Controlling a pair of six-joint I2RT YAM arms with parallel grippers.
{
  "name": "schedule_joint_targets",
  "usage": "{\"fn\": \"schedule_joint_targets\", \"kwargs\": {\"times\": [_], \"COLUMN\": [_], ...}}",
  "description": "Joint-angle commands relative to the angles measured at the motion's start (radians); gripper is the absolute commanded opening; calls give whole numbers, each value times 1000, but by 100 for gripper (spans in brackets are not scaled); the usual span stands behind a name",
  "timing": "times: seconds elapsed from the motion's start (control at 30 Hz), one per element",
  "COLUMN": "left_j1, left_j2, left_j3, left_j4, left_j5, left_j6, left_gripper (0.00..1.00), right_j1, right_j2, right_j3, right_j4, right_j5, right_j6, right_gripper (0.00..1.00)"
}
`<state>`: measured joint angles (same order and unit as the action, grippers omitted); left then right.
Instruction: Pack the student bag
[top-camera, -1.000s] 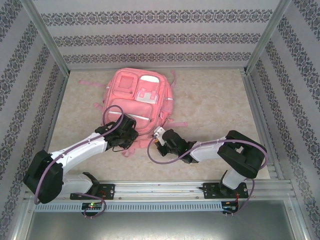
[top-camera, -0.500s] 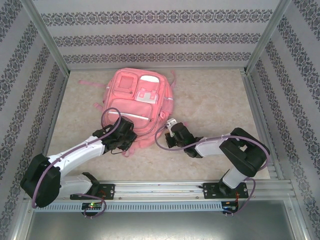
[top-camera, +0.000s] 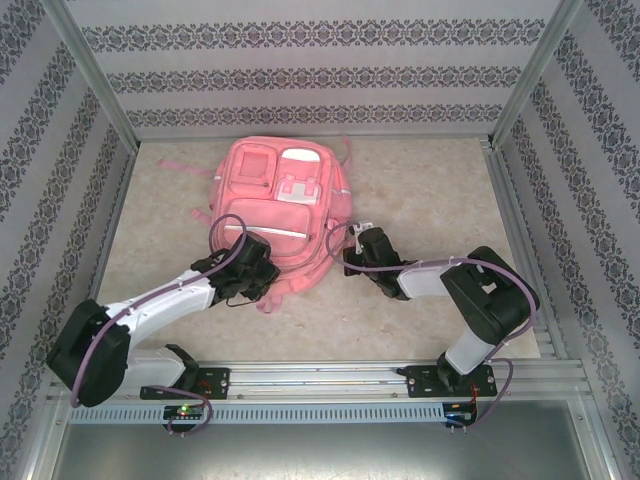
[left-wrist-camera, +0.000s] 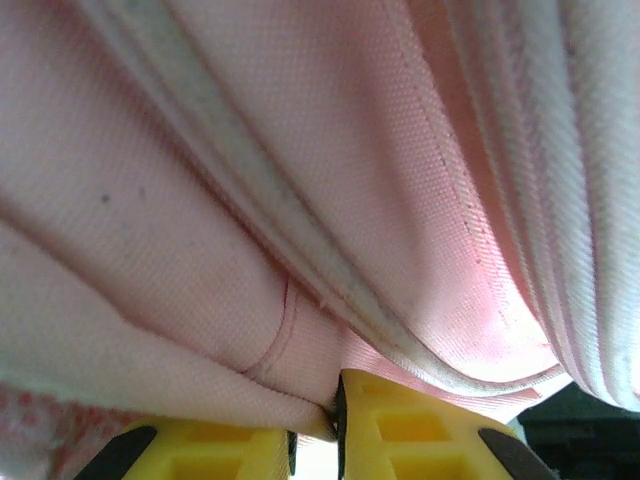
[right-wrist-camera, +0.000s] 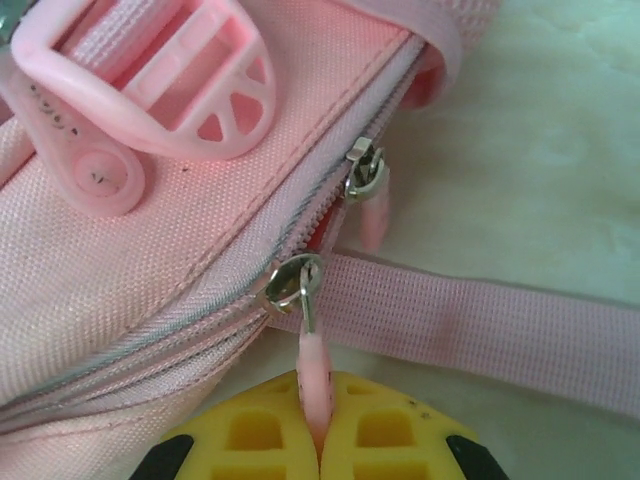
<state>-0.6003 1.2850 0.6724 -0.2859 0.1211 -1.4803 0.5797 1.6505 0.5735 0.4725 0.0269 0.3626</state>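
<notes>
From high behind the near edge, the top camera looks down over the whole bench (top-camera: 420, 190) and student bag (top-camera: 280, 200). Both wrist cameras sit close against that bag, the left tool (left-wrist-camera: 315, 432) at its folded fabric, the right tool (right-wrist-camera: 320, 445) at a zipper pull (right-wrist-camera: 313, 372).

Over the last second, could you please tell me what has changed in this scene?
The right gripper, shut on a zipper pull, travelled away from the bases along the right side of the student bag. The left gripper stayed pinching the bag's near edge; the bag's lower part shifted slightly to the right.
</notes>
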Motion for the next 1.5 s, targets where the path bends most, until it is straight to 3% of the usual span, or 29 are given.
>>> {"fn": "schedule_joint_targets", "kwargs": {"times": [0.0, 0.13, 0.43, 0.47, 0.57, 0.67, 0.9, 0.93, 1.0, 1.07, 1.1, 1.13, 1.2, 1.3, 1.43, 1.47], "left_j1": [5, -40, -154, -168, -208, -239, -268, -268, -266, -268, -266, -266, -255, -224, -141, -119], "left_j2": [79, 182, 286, 298, 332, 364, 308, 294, 268, 238, 213, 190, 132, 54, -74, -114], "left_j3": [27, 105, 191, 203, 227, 253, 271, 273, 291, 303, 279, 254, 193, 155, 175, 184], "left_j4": [19, 33, 122, 134, 185, 219, 184, 180, 141, 59, 72, 92, 177, 233, 146, 96], "left_j5": [52, 98, 142, 145, 156, 163, 93, 89, 97, 87, 96, 103, 138, 188, 163, 101], "left_j6": [79, 152, 137, 131, 113, 99, 128, 149, 269, 378, 414, 431, 463, 522, 738, 822], "left_gripper": [20, 23, 24, 24, 27, 31, 41, 44, 59, 68, 90, 100, 100, 100, 100, 100], "right_j1": [-43, -77, -176, -186, -207, -203, -149, -146, -139, -137, -139, -141, -145, -146, -147, -148], "right_j2": [-31, -69, -159, -166, -196, -268, -554, -595, -676, -768, -817, -855, -903, -907, -915, -931], "right_j3": [-19, -89, -176, -171, -154, -137, -125, -119, -107, -115, -124, -127, -111, -52, -17, -17], "right_j4": [0, 33, 40, 25, -37, -145, -421, -458, -519, -524, -508, -503, -512, -584, -643, -638], "right_j5": [72, 105, 87, 77, 73, 114, 235, 247, 241, 163, 101, 52, -36, -64, 49, 80], "right_j6": [73, 128, 192, 187, 177, 188, 184, 176, 146, 99, 78, 68, 53, 15, -9, -32], "right_gripper": [0, 0, 0, 3, 32, 47, 62, 63, 96, 98, 98, 98, 98, 98, 98, 98]}}
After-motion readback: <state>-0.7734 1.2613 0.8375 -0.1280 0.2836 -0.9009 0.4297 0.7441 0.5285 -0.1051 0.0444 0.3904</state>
